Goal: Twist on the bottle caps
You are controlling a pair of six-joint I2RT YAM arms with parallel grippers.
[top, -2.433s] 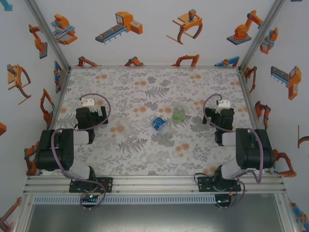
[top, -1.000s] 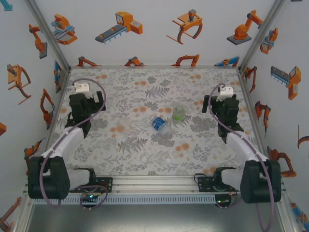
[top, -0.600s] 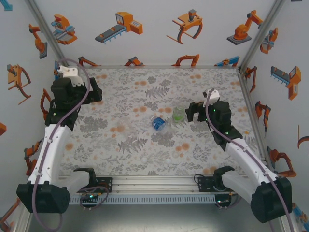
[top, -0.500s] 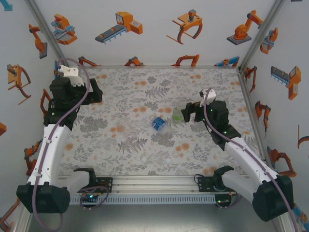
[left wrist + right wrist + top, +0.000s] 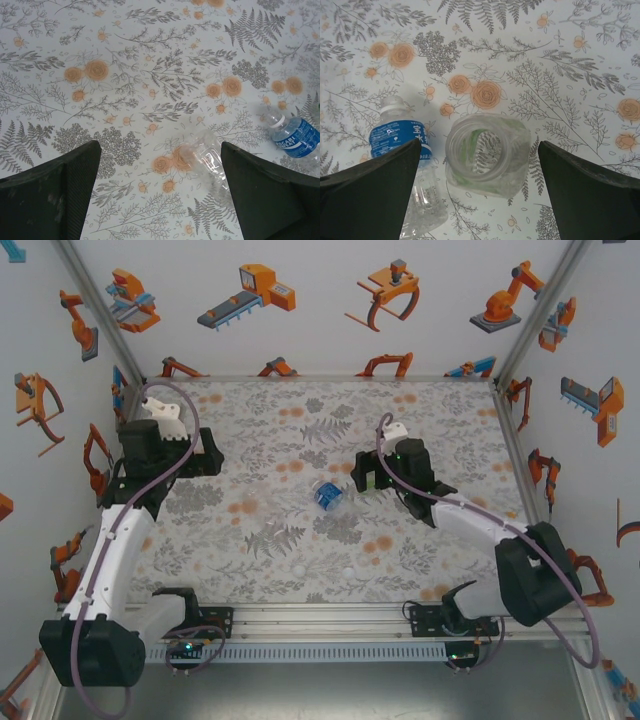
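A green-tinted bottle (image 5: 487, 150) stands upright with its mouth open, seen from above between the fingers of my open right gripper (image 5: 479, 146); there is a gap on each side. A blue-label bottle (image 5: 400, 134) (image 5: 328, 495) lies uncapped just to its left. The plain clear bottle (image 5: 210, 161) lies on its side below my open left gripper (image 5: 160, 150), close to its right finger (image 5: 260, 190). In the top view my left gripper (image 5: 208, 455) hangs over the left of the table and my right gripper (image 5: 368, 478) over the middle. Two white bottle caps (image 5: 298, 568) (image 5: 348, 571) lie near the front edge.
The floral table (image 5: 300, 420) is fenced by printed walls at the back and sides, with a metal rail (image 5: 320, 615) along the near edge. The right forearm (image 5: 470, 520) stretches diagonally across the right half.
Both arms have unfolded from their rest poses. My right gripper has travelled left to stand over the green-tinted bottle. My left gripper swung out to the far left, then came slightly nearer and right.
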